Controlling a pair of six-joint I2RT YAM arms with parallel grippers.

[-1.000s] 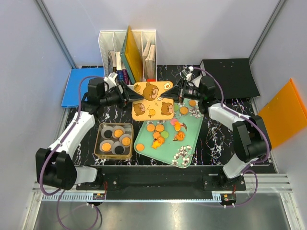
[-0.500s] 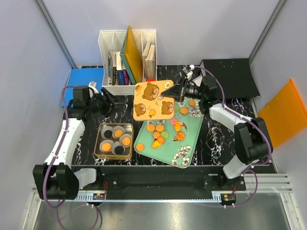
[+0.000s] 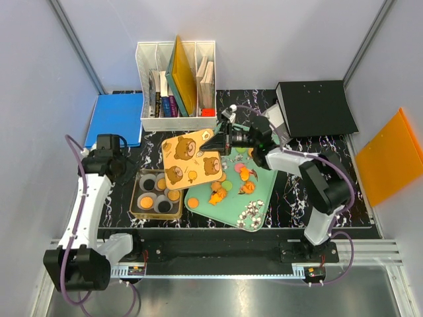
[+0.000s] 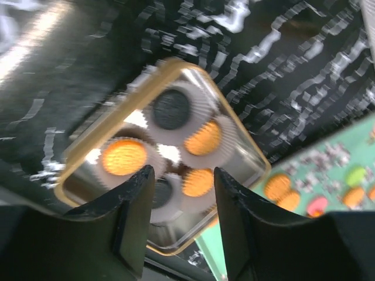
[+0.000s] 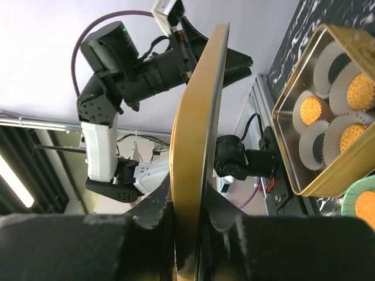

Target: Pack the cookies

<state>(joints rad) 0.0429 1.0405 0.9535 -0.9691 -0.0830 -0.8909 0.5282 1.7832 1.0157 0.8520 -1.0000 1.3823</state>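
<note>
The cookies show in two places. Some lie in white paper cups in the gold tin [image 3: 142, 211], such as an orange one [image 4: 123, 157] and a black one [image 4: 171, 109]. Others lie loose on the mint-green tray [image 3: 261, 198], like the orange one [image 3: 245, 174]. My right gripper [image 3: 213, 140] is shut on the edge of the yellow bear-print lid [image 3: 192, 160], which hangs tilted over the tin's far right corner. In the right wrist view the lid [image 5: 199, 117] stands edge-on between the jaws [image 5: 196, 219], with the tin [image 5: 282, 117] to its right. My left gripper [image 3: 117, 164] is open and empty left of the tin [image 4: 70, 161].
A white file holder with books [image 3: 175, 86] stands at the back. A blue folder [image 3: 115, 119] lies back left, a black binder [image 3: 314, 105] back right, and an orange folder [image 3: 390, 155] at the far right. White-and-brown blossom prints [image 3: 251, 212] mark the tray.
My left gripper has let go of the lid, drawn back to the left and narrowed its jaws. The right gripper has carried the lid left and nearer, over the tin's corner.
</note>
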